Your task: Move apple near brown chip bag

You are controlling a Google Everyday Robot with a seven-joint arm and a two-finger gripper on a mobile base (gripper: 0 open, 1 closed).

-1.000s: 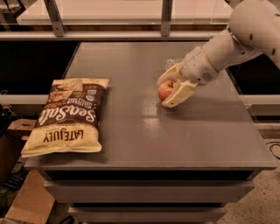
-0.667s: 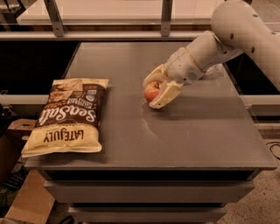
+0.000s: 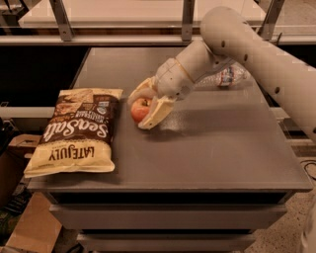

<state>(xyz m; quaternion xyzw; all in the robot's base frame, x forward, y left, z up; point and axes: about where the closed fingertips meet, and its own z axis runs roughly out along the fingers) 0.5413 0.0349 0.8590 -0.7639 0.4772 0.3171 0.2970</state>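
Red-orange apple [image 3: 139, 109] carried left, just beside brown chip bag [image 3: 74, 131], gripper [image 3: 142, 111] jaws clamping it

- This looks like a robotics lab or test workspace, not a home.
- A bare grey worktable [image 3: 212, 148] with plain drawer fronts [image 3: 168, 215] below stands in the middle.
- A large pale robot arm [image 3: 256, 54] reaches over it from the right. Its gripper [image 3: 140, 112] hangs low over the left-centre of the tabletop, fingers clasped around an apple [image 3: 140, 107].
- Only a few test props sit on top: a brown chip bag [image 3: 74, 131] and a clear water bottle [image 3: 224, 76].
- Angled metal frame struts [image 3: 61, 20] and a long pale bench [image 3: 123, 12] stand behind the table.
- A cardboard box [image 3: 29, 230] sits on the floor at the left; a cable [image 3: 310, 168] loops at the right above speckled flooring [image 3: 291, 232].
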